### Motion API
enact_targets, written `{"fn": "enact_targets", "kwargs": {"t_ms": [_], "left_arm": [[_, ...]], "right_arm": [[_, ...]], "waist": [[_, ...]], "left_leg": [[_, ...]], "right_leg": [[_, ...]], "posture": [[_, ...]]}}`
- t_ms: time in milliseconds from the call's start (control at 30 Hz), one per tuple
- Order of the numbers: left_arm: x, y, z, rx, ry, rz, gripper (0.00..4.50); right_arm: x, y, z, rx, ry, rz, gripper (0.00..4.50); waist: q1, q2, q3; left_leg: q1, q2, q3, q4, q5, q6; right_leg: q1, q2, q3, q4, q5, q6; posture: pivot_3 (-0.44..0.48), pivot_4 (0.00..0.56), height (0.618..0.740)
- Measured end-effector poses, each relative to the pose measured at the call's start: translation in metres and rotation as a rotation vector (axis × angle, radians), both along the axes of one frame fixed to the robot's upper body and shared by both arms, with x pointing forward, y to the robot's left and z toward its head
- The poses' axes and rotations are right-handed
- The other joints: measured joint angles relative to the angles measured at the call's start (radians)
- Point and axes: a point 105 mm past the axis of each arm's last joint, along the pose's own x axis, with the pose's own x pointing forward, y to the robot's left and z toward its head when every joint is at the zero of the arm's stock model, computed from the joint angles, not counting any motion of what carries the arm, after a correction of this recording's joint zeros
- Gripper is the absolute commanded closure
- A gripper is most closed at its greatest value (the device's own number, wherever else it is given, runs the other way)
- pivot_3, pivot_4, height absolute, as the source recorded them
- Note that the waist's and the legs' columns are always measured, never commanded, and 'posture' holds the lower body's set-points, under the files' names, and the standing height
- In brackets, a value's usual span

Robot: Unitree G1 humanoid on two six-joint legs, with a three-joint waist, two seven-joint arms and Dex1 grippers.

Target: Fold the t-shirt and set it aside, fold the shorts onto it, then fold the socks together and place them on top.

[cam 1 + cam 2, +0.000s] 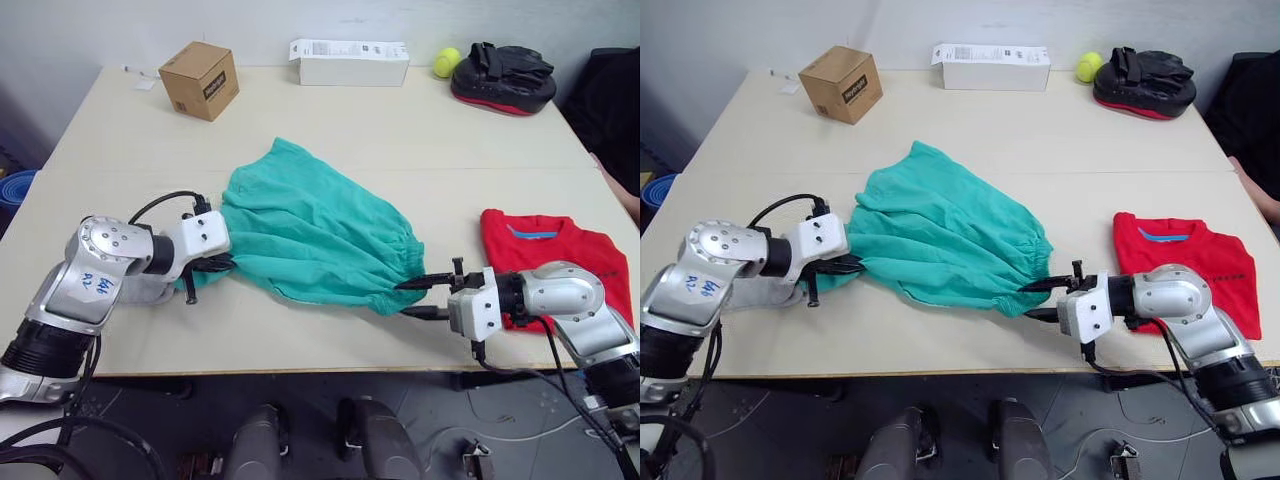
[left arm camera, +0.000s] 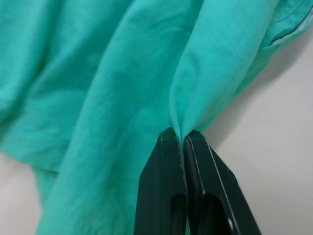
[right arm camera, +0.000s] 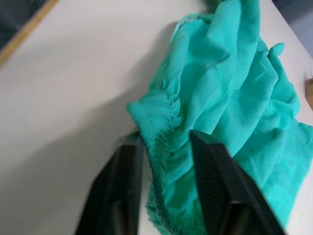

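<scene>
The shorts [image 1: 310, 235] lay spread across the middle of the table [image 1: 400, 130], long axis running from the robot's left to its right, gathered waistband at the right end. The left gripper [image 2: 182, 139] was pinched tight on a fold of the leg-end fabric at the left edge of the shorts. The right gripper [image 3: 166, 142] stood at the waistband, its fingers parted with the gathered elastic lying between them; they had not visibly clamped down. Each arm thus addressed its own end of the garment. The t-shirt [image 1: 555, 245] lay flat at the right side of the table, just behind the right arm and well apart from the shorts' main body. The socks could not be identified. In my judgement, the right fingers needed to close on the waistband before any lift, and the shirt lay nearer the right arm, so the carry would run rightward.
</scene>
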Motion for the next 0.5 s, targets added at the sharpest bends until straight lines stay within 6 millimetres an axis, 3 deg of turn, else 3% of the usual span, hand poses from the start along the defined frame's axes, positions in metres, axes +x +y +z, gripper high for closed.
{"fn": "enact_targets", "kwargs": {"t_ms": [167, 300, 433, 500], "left_arm": [[0.011, 0.003, 0.017, -0.051, -0.066, 0.016, 2.89], [0.003, 0.005, 0.032, -0.094, -0.106, -0.031, 1.62], [-0.007, 0.012, 0.028, -0.106, -0.110, -0.050, 0.29], [-0.012, 0.012, 0.024, -0.081, -0.117, -0.082, 0.05]], "right_arm": [[-0.008, 0.004, 0.020, 0.086, 0.047, -0.047, 0.07], [-0.021, 0.011, 0.016, 0.132, 0.153, -0.095, 0.00], [-0.025, 0.023, 0.009, 0.191, 0.235, -0.182, 0.00], [-0.022, 0.032, 0.004, 0.213, 0.263, -0.234, 0.00]], "waist": [[0.001, 0.000, 0.000], [-0.003, 0.000, 0.000], [-0.002, 0.000, 0.000], [-0.001, -0.001, -0.001]], "left_leg": [[0.000, 0.000, -0.001, -0.001, 0.000, 0.000], [0.000, 0.000, -0.001, -0.001, 0.000, 0.000], [0.000, 0.000, -0.001, -0.001, 0.000, 0.000], [0.000, 0.000, -0.002, -0.001, 0.000, 0.000]], "right_leg": [[0.000, -0.001, -0.001, 0.000, 0.000, 0.000], [0.000, -0.001, -0.001, 0.000, 0.000, 0.000], [0.000, -0.001, -0.001, 0.000, 0.000, 0.000], [0.000, -0.001, -0.001, 0.000, 0.000, -0.001]], "posture": [[0.000, 0.150, 0.740], [0.000, 0.150, 0.740], [0.000, 0.150, 0.740], [0.000, 0.150, 0.740]]}}
